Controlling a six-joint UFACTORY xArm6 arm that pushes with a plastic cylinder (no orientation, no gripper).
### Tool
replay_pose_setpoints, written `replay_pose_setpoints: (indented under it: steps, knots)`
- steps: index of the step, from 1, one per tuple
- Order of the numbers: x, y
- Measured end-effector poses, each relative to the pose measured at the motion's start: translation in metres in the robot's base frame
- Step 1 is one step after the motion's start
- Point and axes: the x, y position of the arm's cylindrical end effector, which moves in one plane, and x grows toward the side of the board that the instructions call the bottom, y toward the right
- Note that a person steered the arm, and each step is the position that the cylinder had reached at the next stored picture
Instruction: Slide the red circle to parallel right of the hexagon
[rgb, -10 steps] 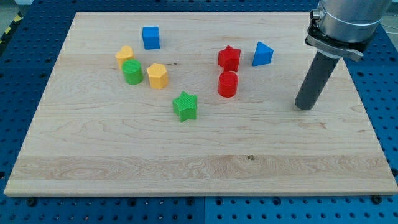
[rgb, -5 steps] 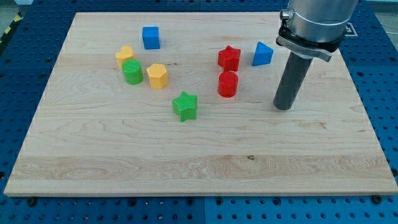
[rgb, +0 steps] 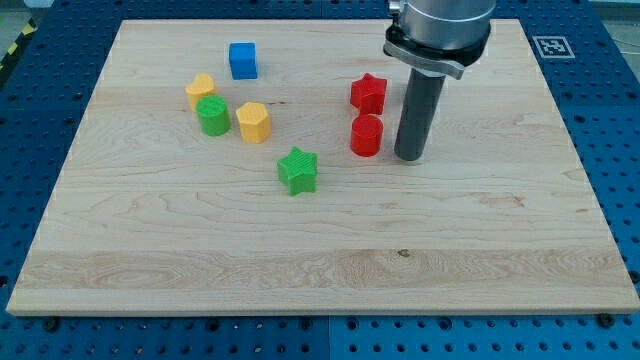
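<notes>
The red circle (rgb: 367, 135) stands on the wooden board near its middle, just below the red star (rgb: 368, 93). The yellow hexagon (rgb: 253, 122) is to its left, beside the green circle (rgb: 212, 116). My tip (rgb: 407, 156) rests on the board just to the right of the red circle, a small gap apart. The rod hides the blue triangle behind it.
A yellow block (rgb: 200, 90) and a blue cube (rgb: 242, 60) sit at the upper left. A green star (rgb: 298, 170) lies below and between the hexagon and the red circle. The board's edge (rgb: 300, 318) runs along the view's bottom.
My tip has slid leftward from the board's right side to just right of the red circle. The rod now covers the blue triangle. No block has moved.
</notes>
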Motion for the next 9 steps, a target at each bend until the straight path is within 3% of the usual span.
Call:
replay_pose_setpoints:
  steps: [9]
  knots:
    - [-0.018,-0.081]
